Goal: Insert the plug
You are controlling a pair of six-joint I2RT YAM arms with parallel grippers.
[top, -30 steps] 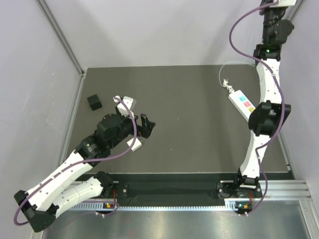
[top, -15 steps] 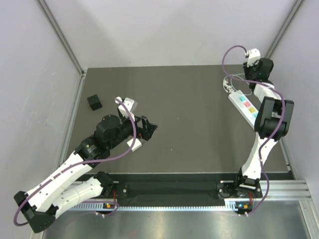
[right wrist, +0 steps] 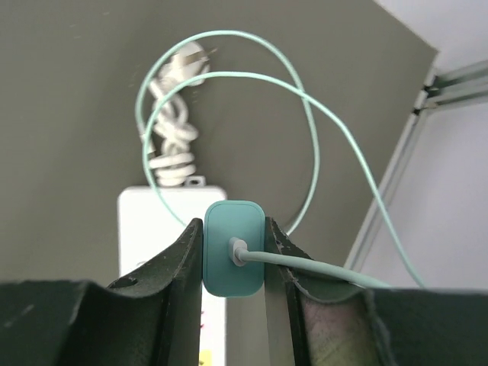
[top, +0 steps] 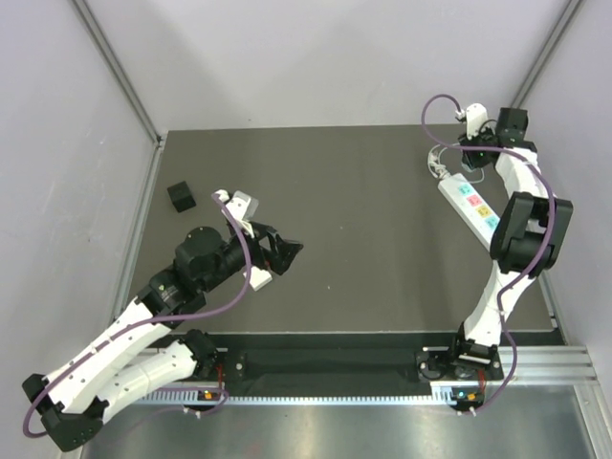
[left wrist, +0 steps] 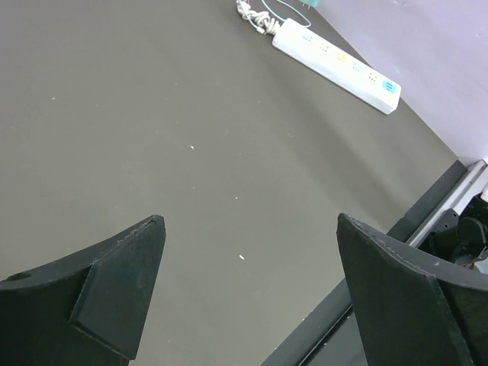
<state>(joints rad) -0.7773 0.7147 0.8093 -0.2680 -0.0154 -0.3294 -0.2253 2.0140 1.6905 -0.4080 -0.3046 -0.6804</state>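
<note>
My right gripper (right wrist: 233, 229) is shut on a teal plug (right wrist: 232, 259), held above the far end of the white power strip (right wrist: 156, 229). The plug's teal cable (right wrist: 309, 130) loops over the mat behind it. The strip's own white cord (right wrist: 171, 141) lies coiled at its far end. In the top view the right gripper (top: 472, 158) hangs over the strip (top: 470, 203) at the back right. My left gripper (top: 282, 251) is open and empty over the mat at the left, and its wrist view (left wrist: 252, 221) shows the strip (left wrist: 335, 65) far off.
A black cube (top: 180, 196) sits at the back left of the mat. A white block (top: 258, 278) lies under my left wrist. An aluminium frame rail (right wrist: 396, 168) and the wall run close to the right of the strip.
My right arm has swung down from high at the back to just above the strip's far end, carrying the plug. My left gripper has drifted slightly nearer.
</note>
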